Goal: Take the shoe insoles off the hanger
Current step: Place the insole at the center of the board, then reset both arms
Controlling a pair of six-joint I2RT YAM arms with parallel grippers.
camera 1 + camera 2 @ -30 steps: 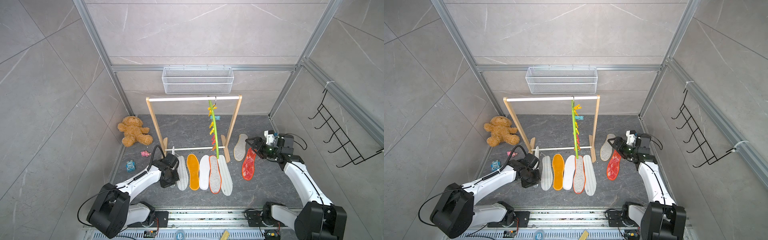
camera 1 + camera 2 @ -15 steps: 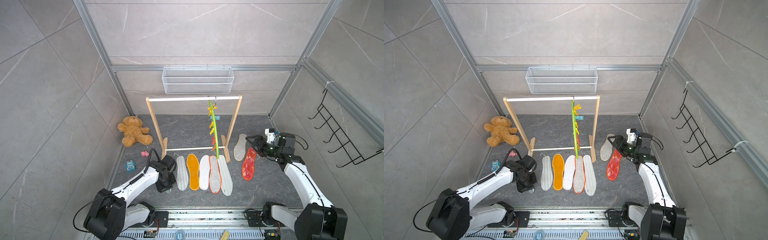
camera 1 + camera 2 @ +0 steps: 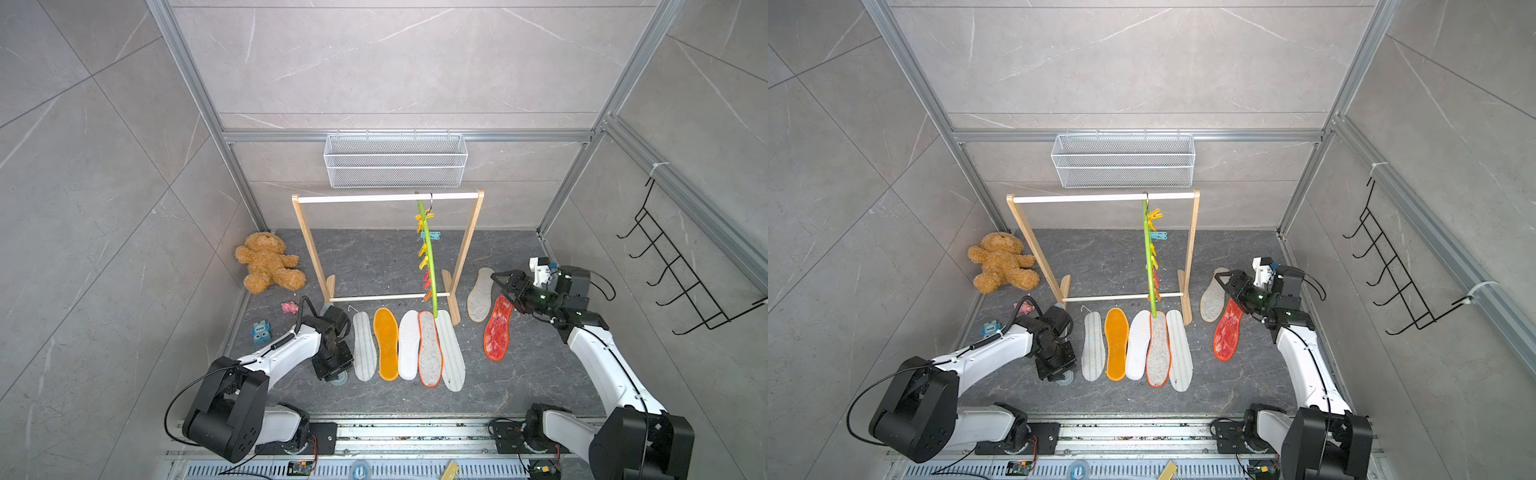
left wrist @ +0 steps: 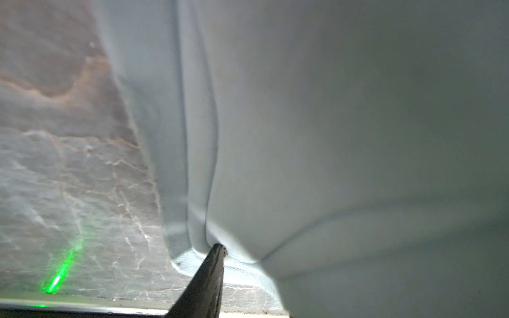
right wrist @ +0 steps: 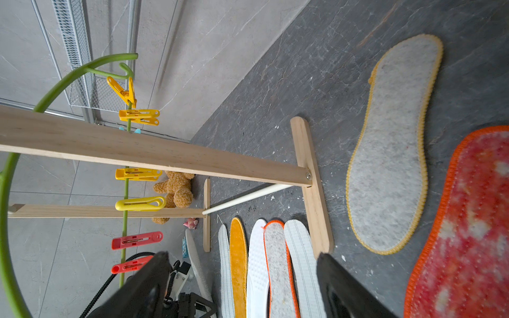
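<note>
Left end effector (image 3: 333,371) nearer floor (image 3: 374,257)

Insoles (image 3: 385,344) on floor beneath green hanger (image 3: 430,270)

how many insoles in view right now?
8. Row before the rack: striped, orange, white, orange-rimmed grey, another striped. By the right gripper: beige felt, red mesh. Blue-grey one mostly hidden by the left gripper.

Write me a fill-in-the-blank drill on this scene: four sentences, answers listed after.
1. The lime-green hanger hangs from the wooden rack's ___ rail.
2. The number of insoles clipped to the hanger is ___.
3. The white insole lies between the orange-yellow insole and the grey insole with an ___ rim.
4. The right pincer is ___, holding nothing.
Missing words: white; zero; orange; open.
</note>
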